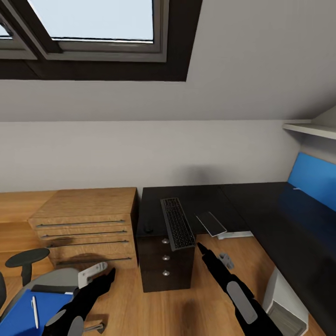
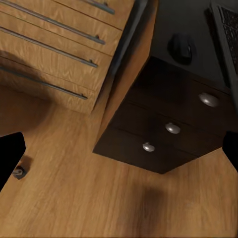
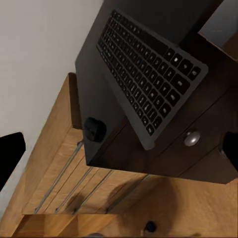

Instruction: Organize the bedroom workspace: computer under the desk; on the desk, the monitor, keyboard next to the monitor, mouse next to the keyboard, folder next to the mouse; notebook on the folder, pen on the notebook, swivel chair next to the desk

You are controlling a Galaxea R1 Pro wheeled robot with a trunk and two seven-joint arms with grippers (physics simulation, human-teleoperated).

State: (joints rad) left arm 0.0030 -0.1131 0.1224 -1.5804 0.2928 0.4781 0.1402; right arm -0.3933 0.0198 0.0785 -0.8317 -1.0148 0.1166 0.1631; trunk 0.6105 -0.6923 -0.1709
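On the black desk [image 1: 261, 205], the keyboard [image 1: 178, 223] lies over the drawer unit with the mouse [image 1: 148, 229] just beside it. The blue folder [image 1: 44, 308] and pen [image 1: 34, 311] remain on the swivel chair [image 1: 56, 280]. Left gripper [image 1: 107, 275] and right gripper [image 1: 201, 246] hang near the desk, spread wide, holding nothing.

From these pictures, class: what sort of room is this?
Probably an attic study or bedroom workspace: a skylight in a sloped ceiling, a black desk with a keyboard, and a wooden drawer chest.
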